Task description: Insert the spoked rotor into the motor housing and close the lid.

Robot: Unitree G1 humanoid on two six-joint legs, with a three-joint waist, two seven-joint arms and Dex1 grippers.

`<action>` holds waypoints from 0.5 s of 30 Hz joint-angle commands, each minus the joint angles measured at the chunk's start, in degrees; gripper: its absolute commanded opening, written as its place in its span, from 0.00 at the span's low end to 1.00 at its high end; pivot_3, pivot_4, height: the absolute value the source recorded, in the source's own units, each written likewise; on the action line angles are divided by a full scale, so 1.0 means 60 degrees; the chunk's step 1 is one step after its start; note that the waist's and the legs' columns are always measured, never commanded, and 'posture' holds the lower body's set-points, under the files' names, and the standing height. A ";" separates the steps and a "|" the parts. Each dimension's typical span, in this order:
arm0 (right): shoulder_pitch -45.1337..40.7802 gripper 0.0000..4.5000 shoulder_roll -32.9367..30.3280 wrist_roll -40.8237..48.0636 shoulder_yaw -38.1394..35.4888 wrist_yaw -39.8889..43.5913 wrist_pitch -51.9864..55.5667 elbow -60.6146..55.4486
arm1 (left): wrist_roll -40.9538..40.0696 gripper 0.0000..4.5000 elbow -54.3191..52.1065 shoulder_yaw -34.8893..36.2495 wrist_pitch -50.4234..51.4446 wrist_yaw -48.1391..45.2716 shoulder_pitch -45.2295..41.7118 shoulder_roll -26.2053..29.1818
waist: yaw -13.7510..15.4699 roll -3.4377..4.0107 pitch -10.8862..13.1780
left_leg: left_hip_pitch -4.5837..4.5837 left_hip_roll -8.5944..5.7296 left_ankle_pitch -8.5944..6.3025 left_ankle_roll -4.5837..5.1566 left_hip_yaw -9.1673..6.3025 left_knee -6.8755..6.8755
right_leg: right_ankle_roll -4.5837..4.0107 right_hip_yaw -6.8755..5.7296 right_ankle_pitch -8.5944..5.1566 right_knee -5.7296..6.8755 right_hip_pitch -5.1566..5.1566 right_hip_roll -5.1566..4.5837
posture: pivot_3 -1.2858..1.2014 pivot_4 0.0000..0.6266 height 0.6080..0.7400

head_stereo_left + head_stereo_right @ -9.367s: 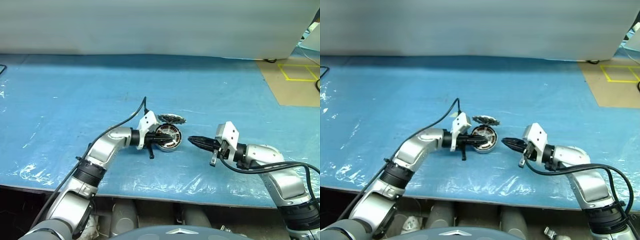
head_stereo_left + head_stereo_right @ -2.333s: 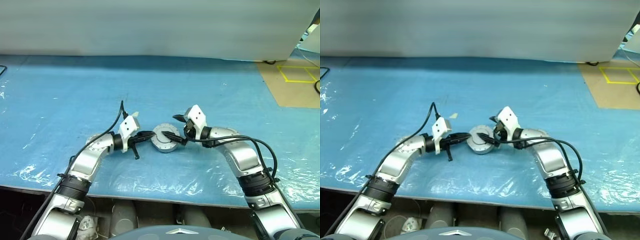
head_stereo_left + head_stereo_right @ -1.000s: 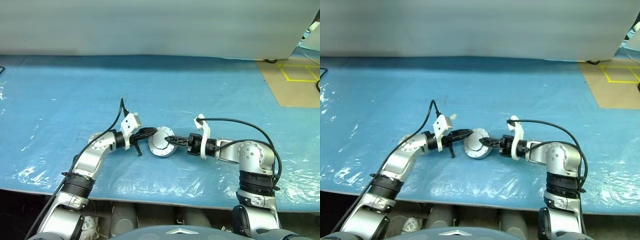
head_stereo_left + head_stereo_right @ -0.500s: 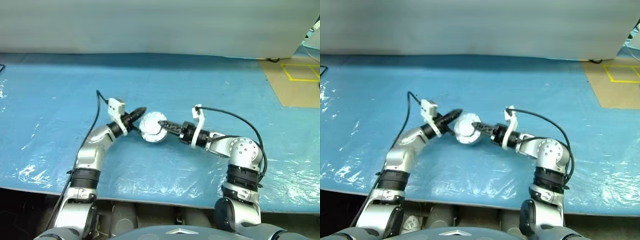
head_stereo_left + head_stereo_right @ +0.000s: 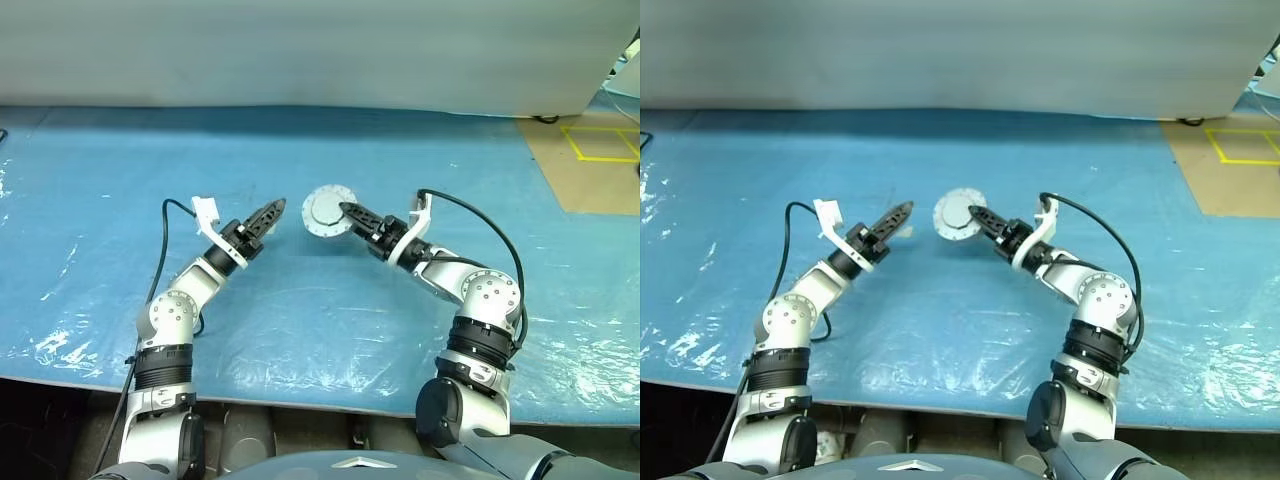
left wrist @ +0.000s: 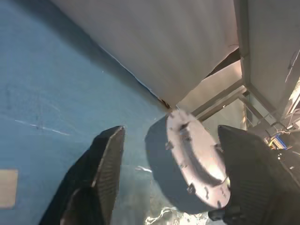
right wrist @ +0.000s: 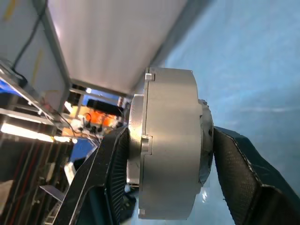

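Worktop (image 5: 120, 170): blue plastic sheet, grey curtain behind. Right hand (image 5: 345, 210) clamped on closed housing (image 5: 324, 211), now lifted. Left hand (image 5: 272, 211) released it, fingers apart.

Lab or workshop: blue plastic-covered bench (image 5: 120, 200), yellow floor tape (image 5: 600, 145).

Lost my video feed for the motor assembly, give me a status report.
Right gripper shut on closed motor housing, held off the blue table. Left gripper open, apart from housing. Lid on. No obstruction.
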 commanded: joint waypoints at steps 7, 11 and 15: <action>-0.0016 0.55 0.0102 0.1511 0.0300 -0.0125 -0.0383 -0.0421 | -0.1316 0.99 -0.0552 0.0172 0.0913 0.0293 -0.0141 -0.0284 | 0.0001 -0.0001 0.0000 | -0.0003 -0.0004 0.0000 0.0000 -0.0011 0.0008 | 0.0003 -0.0004 0.0002 0.0006 0.0000 0.0000 | 0.52 0.24 1.00; 0.0083 0.55 0.0081 0.1944 0.0539 -0.0070 -0.0262 -0.0509 | -0.1593 0.99 -0.0621 0.0106 0.1250 0.0504 -0.0058 -0.0491 | 0.0004 -0.0001 0.0000 | -0.0006 -0.0005 0.0000 0.0000 -0.0013 0.0011 | 0.0005 -0.0005 0.0002 0.0006 0.0001 0.0000 | 0.52 0.24 1.00; 0.0228 0.55 -0.0005 0.2166 0.0834 -0.0026 -0.0252 -0.0535 | -0.1732 0.99 -0.0680 -0.0021 0.1518 0.0687 -0.0043 -0.0687 | 0.0006 -0.0001 0.0000 | -0.0010 -0.0007 0.0000 0.0000 -0.0021 0.0016 | 0.0005 -0.0008 0.0003 0.0007 0.0001 0.0000 | 0.52 0.24 1.00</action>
